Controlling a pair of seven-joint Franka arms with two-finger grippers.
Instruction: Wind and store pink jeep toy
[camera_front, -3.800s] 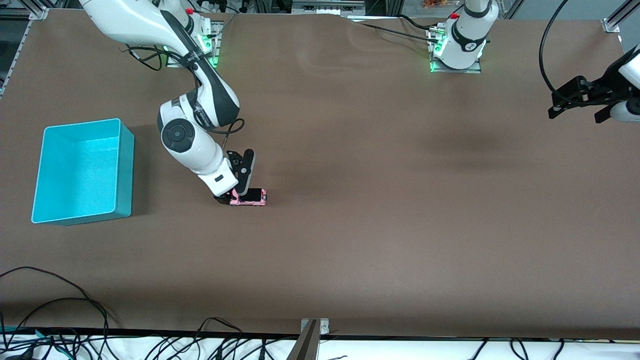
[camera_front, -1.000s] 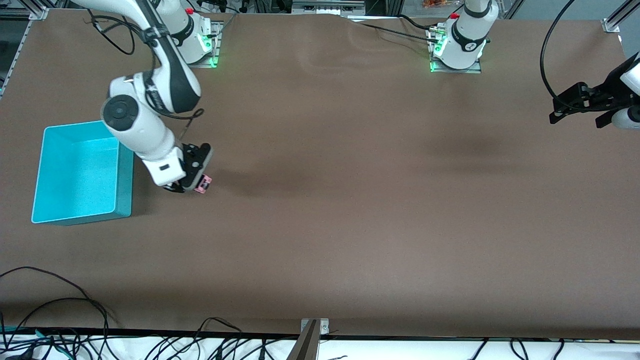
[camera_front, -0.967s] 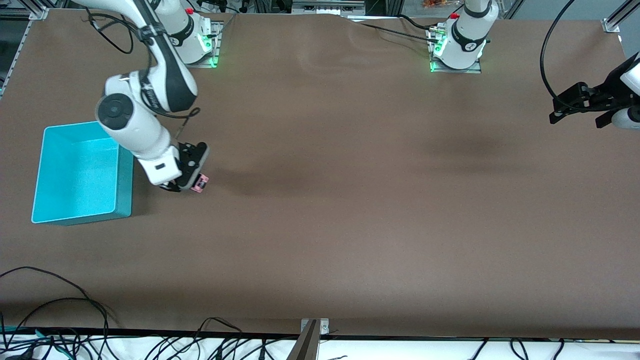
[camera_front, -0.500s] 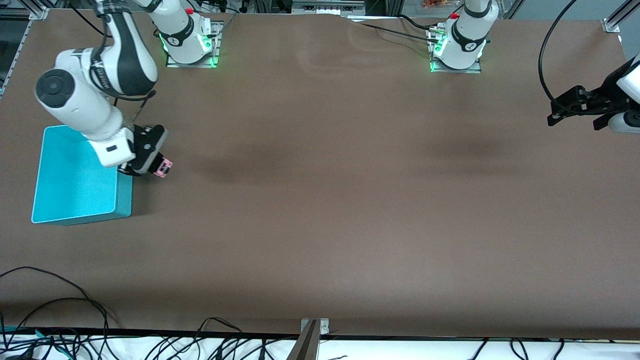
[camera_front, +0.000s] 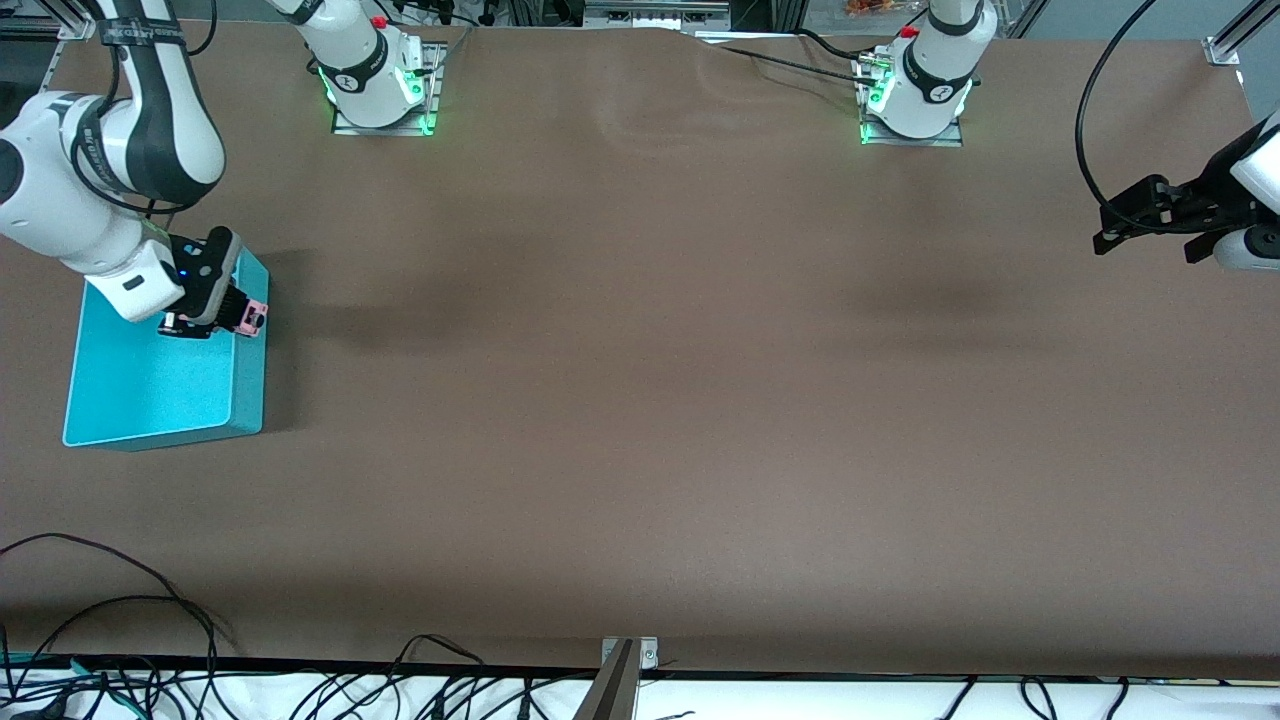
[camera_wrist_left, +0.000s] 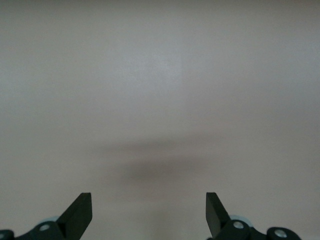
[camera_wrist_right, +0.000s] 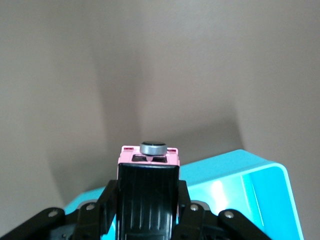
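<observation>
My right gripper (camera_front: 212, 318) is shut on the pink jeep toy (camera_front: 247, 317) and holds it in the air over the rim of the turquoise bin (camera_front: 150, 385). In the right wrist view the jeep (camera_wrist_right: 149, 156) shows its black roof and pink end between my fingers, with the bin (camera_wrist_right: 260, 190) below it. My left gripper (camera_front: 1150, 215) is open and empty, waiting above the table at the left arm's end; its fingertips (camera_wrist_left: 80, 210) stand wide apart over bare table.
The brown table (camera_front: 640, 400) spreads from the bin to the left arm's end. Loose cables (camera_front: 120, 640) lie along the table edge nearest the front camera. The arm bases (camera_front: 380, 80) stand at the top.
My right gripper has carried the jeep from the table's middle toward the right arm's end, lifting it to the bin's rim. The left arm has barely moved.
</observation>
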